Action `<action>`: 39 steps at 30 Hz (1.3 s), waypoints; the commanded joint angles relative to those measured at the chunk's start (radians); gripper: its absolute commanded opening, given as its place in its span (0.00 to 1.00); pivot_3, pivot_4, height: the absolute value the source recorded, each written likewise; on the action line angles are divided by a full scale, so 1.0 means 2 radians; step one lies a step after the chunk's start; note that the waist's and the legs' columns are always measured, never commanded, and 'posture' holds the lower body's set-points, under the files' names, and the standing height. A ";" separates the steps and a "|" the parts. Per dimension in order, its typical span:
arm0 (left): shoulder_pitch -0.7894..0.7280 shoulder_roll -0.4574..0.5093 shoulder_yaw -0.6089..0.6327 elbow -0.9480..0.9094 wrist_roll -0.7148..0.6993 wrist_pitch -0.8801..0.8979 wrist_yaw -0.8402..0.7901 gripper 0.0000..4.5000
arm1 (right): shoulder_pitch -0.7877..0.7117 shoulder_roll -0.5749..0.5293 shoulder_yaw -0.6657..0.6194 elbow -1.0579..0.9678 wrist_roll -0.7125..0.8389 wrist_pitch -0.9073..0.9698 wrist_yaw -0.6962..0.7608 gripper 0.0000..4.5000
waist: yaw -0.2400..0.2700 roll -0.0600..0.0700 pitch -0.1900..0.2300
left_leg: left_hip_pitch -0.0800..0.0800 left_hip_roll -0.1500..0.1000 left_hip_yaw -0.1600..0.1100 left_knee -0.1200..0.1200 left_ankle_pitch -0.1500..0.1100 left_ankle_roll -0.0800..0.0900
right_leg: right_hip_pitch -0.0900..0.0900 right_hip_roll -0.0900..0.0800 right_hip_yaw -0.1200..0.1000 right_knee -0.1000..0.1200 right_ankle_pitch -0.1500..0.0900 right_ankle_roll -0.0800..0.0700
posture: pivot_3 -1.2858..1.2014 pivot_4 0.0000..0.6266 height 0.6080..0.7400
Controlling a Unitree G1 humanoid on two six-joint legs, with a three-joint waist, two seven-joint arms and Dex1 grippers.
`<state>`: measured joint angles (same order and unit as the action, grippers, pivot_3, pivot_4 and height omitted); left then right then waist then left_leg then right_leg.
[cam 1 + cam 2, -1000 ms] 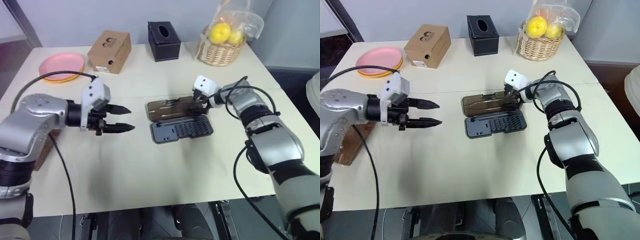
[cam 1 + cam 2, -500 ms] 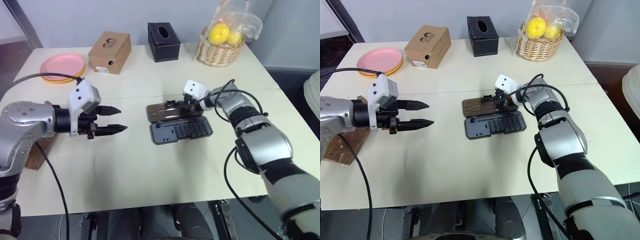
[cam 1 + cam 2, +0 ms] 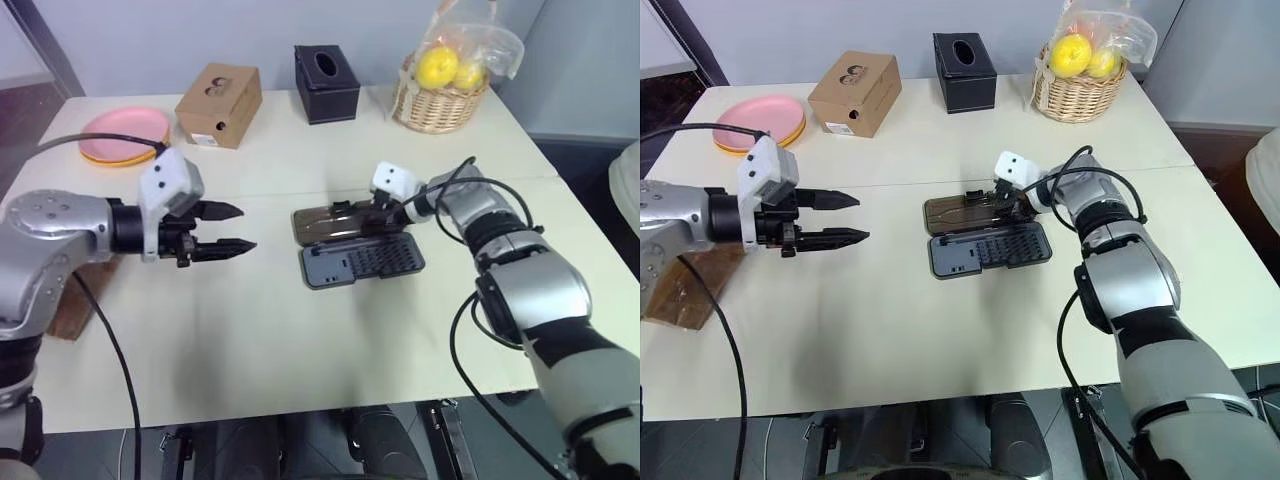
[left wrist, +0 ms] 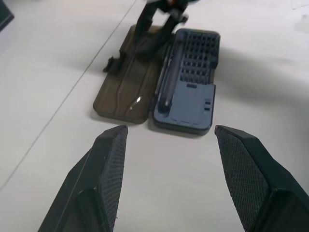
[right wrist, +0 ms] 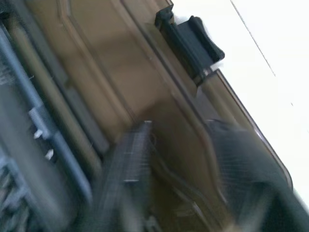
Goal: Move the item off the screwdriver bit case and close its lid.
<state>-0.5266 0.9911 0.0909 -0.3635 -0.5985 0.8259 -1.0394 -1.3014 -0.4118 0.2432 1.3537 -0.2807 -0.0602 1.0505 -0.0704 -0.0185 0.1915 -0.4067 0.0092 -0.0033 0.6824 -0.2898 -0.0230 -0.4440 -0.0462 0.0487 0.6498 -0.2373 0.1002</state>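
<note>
I see nothing on the screwdriver bit case (image 3: 362,260), its lid (image 3: 335,222) flat open under my right gripper (image 3: 998,205), fingers parted; closing remains.

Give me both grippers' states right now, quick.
Left gripper: open, holding nothing.
Right gripper: fingers at the case's open lid; partly open.

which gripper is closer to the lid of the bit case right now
Right. The right gripper is down at the open lid, fingers over its right part near the latch tab. The left gripper hovers open above the table, well off to the case's left.
</note>
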 commanded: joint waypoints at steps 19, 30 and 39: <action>-0.005 0.010 0.010 -0.015 -0.001 -0.011 0.010 0.67 | 0.004 0.002 -0.022 0.006 -0.023 0.072 -0.134 0.77 | 0.001 0.000 0.000 | 0.000 0.000 0.000 0.000 0.000 0.000 | 0.000 0.000 0.000 0.000 0.000 0.000 | 0.52 0.24 1.00; -0.011 0.012 0.007 -0.003 0.005 -0.021 0.007 0.67 | 0.017 0.001 0.011 -0.001 -0.050 0.079 -0.007 0.01 | -0.001 0.000 0.000 | 0.001 0.000 0.000 0.000 0.000 0.000 | 0.001 0.001 0.000 0.000 0.000 0.000 | 0.52 0.24 1.00; -0.014 0.009 -0.001 0.007 0.010 -0.035 0.004 0.67 | -0.009 0.014 -0.025 -0.004 -0.024 0.067 -0.056 0.06 | -0.003 0.000 0.000 | 0.005 0.000 0.000 -0.001 0.000 0.000 | 0.004 0.001 0.000 0.000 0.000 0.000 | 0.52 0.24 1.00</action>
<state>-0.5342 0.9999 0.0802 -0.3441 -0.5878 0.7756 -1.0254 -1.2988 -0.4045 0.2158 1.3422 -0.3499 0.0813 0.9284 -0.0763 -0.0192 0.1908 -0.3945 0.0098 -0.0028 0.6806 -0.2898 -0.0230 -0.4339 -0.0446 0.0493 0.6506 -0.2374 0.0998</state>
